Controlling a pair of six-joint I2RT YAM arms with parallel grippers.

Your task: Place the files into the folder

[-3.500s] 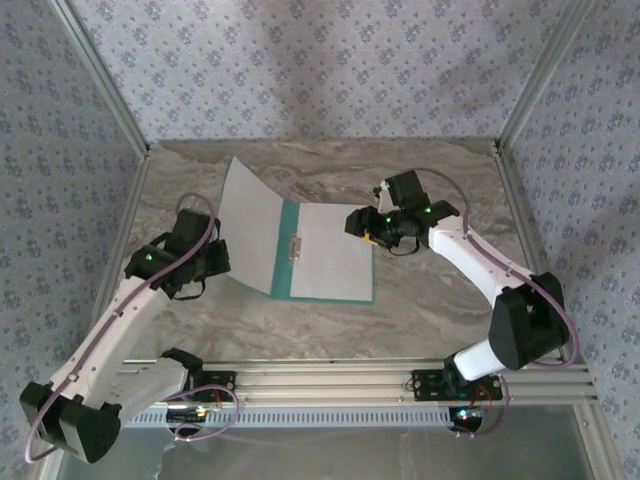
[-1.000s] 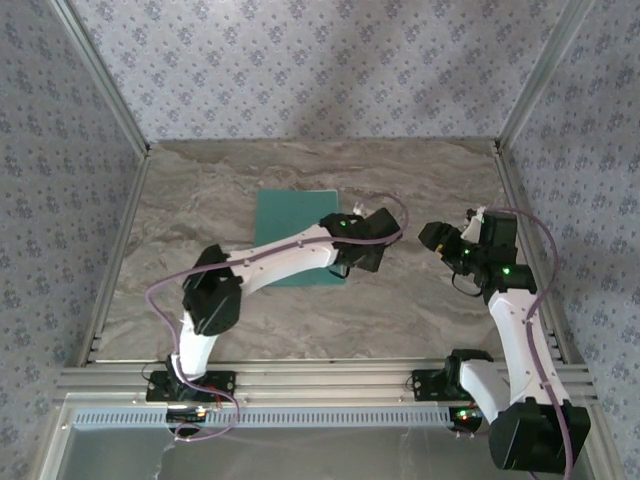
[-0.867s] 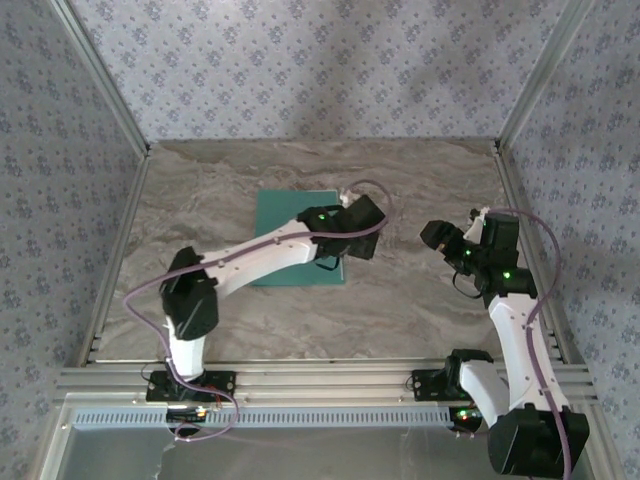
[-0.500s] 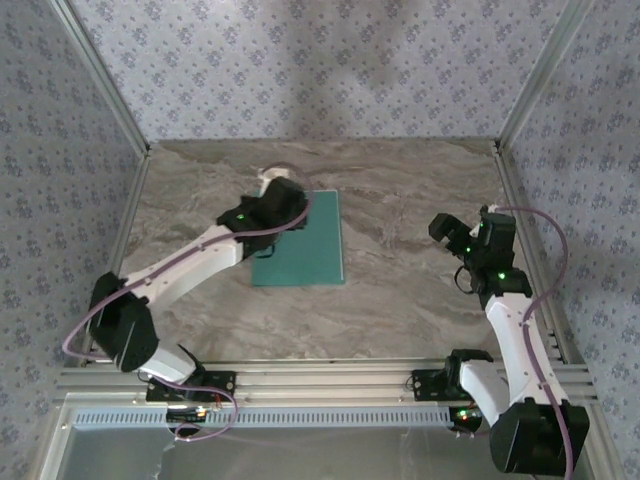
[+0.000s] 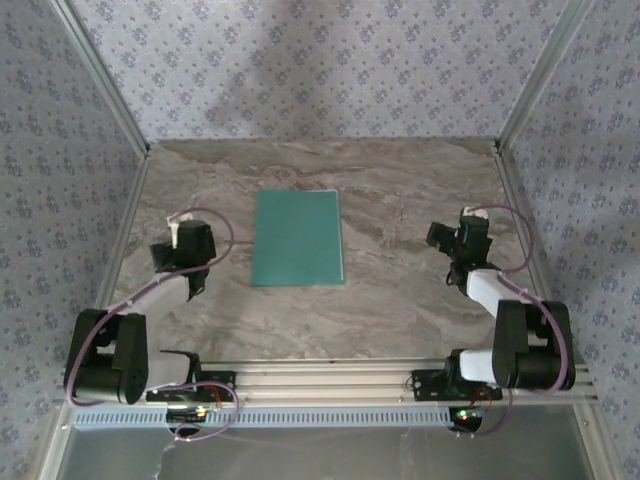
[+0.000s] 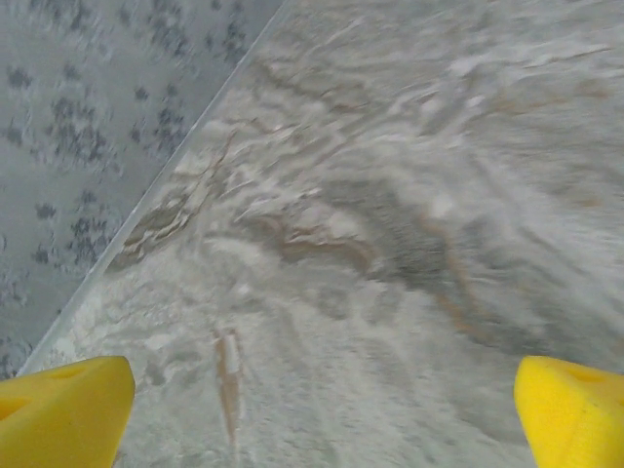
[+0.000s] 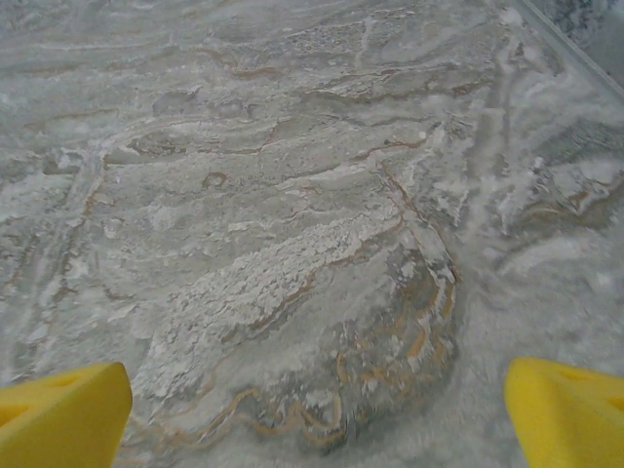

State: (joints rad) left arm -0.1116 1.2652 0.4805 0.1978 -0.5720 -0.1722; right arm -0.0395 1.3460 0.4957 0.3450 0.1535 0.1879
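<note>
The teal-green folder [image 5: 297,238] lies shut and flat in the middle of the marbled table. The files are hidden; no white sheet shows. My left gripper [image 5: 175,250] sits well to the folder's left, folded back near the left wall. In the left wrist view the left gripper [image 6: 322,414] is open, its yellow fingertips [image 6: 60,409] far apart over bare table. My right gripper [image 5: 445,238] is folded back to the folder's right. In the right wrist view the right gripper [image 7: 317,414] is open too, with only marble between its yellow fingertips [image 7: 570,414].
Patterned walls with metal posts [image 5: 522,95] close in the table on three sides. An aluminium rail [image 5: 320,378] with both arm bases runs along the near edge. The left wall's foot [image 6: 166,166] runs close beside the left gripper.
The folder, open earlier with a white sheet inside, now lies shut. The left arm swung off the folder back to the left side. The right arm drew back. Both grippers opened wider.
</note>
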